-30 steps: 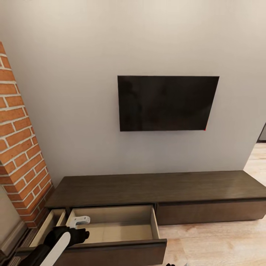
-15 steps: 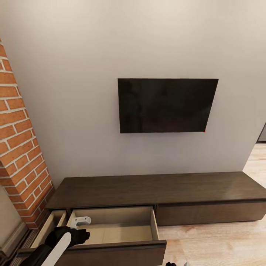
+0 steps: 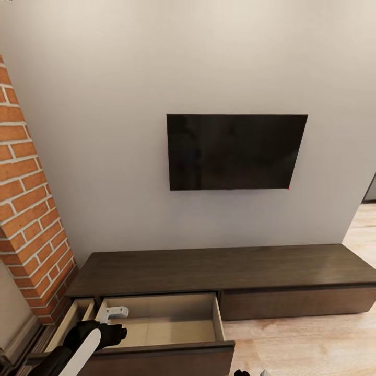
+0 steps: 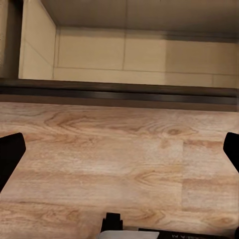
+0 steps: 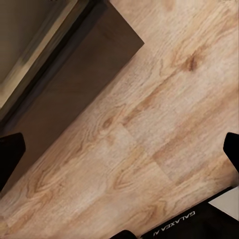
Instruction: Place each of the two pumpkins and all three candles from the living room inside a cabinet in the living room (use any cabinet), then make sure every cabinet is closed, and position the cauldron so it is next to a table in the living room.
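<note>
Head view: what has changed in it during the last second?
The whole picture slid down slightly: the TV and cabinet sit lower, so the camera moved, not the things. The drawer stays open and looks empty, and the left arm keeps its place beside it.

The left arm point(image 3: 78, 349) has a white shell over black joints, ending in a pale grey bracket. Both wrist views show black fingertips point(image 4: 10, 154); white lettering reads "GALAXEA".

One cabinet point(image 3: 219, 269), one open drawer point(image 3: 162, 318), one television point(image 3: 235, 151).
</note>
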`<state>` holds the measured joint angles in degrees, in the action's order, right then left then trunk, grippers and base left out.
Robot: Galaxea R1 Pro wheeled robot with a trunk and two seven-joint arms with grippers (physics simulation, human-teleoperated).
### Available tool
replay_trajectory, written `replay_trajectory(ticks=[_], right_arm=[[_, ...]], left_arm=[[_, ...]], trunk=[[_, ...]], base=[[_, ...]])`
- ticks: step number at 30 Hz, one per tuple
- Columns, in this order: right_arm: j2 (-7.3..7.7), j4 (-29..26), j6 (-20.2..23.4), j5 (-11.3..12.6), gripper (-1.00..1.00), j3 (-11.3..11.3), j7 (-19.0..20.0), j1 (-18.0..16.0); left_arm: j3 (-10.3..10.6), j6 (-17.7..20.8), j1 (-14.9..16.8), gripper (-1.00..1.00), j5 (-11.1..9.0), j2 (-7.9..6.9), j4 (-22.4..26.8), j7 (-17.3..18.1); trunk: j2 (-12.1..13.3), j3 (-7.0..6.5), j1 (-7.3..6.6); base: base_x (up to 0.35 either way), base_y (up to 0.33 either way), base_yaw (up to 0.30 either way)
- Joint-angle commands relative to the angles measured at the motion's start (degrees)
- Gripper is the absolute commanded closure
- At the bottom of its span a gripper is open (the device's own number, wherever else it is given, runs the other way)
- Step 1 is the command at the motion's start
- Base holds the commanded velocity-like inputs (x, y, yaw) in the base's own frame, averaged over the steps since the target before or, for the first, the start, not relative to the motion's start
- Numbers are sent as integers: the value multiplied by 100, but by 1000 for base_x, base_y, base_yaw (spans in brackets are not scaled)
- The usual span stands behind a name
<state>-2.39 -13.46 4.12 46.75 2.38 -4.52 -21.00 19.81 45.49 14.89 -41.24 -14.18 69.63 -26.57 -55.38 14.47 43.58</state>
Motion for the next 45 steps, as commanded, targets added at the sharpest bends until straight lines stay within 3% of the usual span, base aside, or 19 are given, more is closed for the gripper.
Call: replay_trajectory(ticks=[1,34,45], right_arm=[[1,-16,18,27,-100,25,-41,0],[1,-16,-15,27,-100,25,-27,0],[1,-16,-11,-1,-100,27,-23,0]], left_arm=[[15,7,6,-100,-60,-6,7,-59],[49,12,6,-100,-61,11,59,-33],[41,12,6,-100,-75,11,71,-28]], trunk=[[36,-11,-22],[1359,-603,-747],[1359,-610,-747]], base=[[0,0,0],[0,0,25],[-1,0,219]])
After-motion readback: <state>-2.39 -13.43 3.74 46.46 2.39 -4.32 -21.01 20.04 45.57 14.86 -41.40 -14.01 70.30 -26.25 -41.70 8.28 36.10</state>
